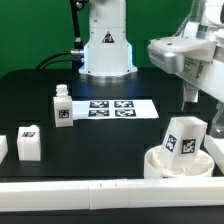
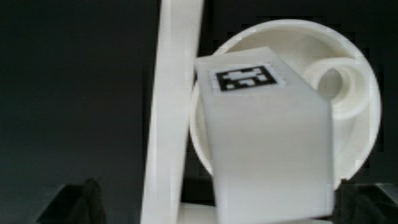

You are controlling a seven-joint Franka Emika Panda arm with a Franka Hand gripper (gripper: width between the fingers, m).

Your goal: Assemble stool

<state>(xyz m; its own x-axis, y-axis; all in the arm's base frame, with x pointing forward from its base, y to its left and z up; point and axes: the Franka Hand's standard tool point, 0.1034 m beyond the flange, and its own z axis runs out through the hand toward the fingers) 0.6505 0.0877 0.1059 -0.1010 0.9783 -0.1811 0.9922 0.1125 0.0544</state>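
Note:
The round white seat [image 1: 160, 167] lies flat at the front of the exterior view's right. A tagged leg [image 1: 185, 138] stands on it, leaning slightly. My gripper [image 1: 200, 100] hangs just above this leg, open and empty. In the wrist view the leg [image 2: 267, 130] runs down between my dark fingertips [image 2: 80, 203], which stand wide apart and clear of its sides. The seat [image 2: 329, 55] shows behind it. A second leg [image 1: 62, 108] stands upright at the exterior view's left. A third leg [image 1: 28, 143] lies nearer the front left.
The marker board [image 1: 112, 108] lies mid-table. A long white border bar [image 1: 90, 190] runs along the front edge and also shows in the wrist view [image 2: 175, 100] beside the seat. Another white part [image 1: 2, 148] sits at the far left. The robot base [image 1: 105, 45] stands behind.

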